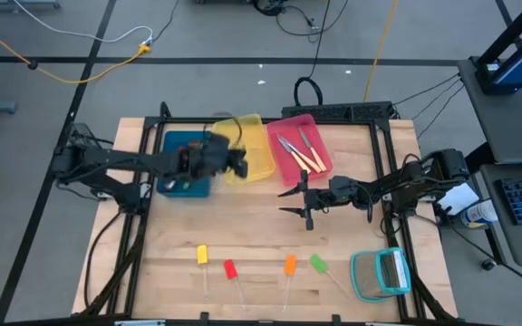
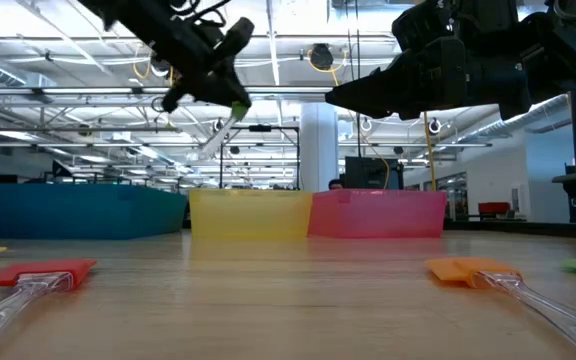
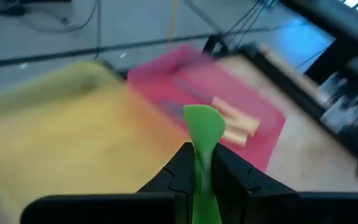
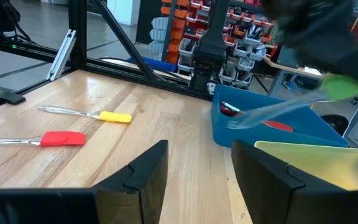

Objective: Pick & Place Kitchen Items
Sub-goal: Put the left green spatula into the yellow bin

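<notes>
While over the yellow bin [image 1: 254, 145], left fingers [image 3: 229, 171] clamp green-headed stick [image 3: 202, 134], right fingers [image 4: 138, 171] apart.

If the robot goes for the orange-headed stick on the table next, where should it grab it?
Probably by the clear handle, from straight above. The orange-headed stick lies flat and apart from its neighbours, and the handle is narrow enough to fit between the open right gripper, with the fingers set across it.

Bins: blue [image 1: 186, 163]; yellow [image 1: 252, 154]; pink [image 1: 302, 145]; knives [image 1: 299, 152] with yellow handles; spatula heads yellow [image 1: 202, 254], red [image 1: 230, 269], orange [image 1: 290, 264], green [image 1: 318, 263]; square frame [image 1: 381, 273] teal; table [image 1: 261, 226] pale wood grain.
</notes>
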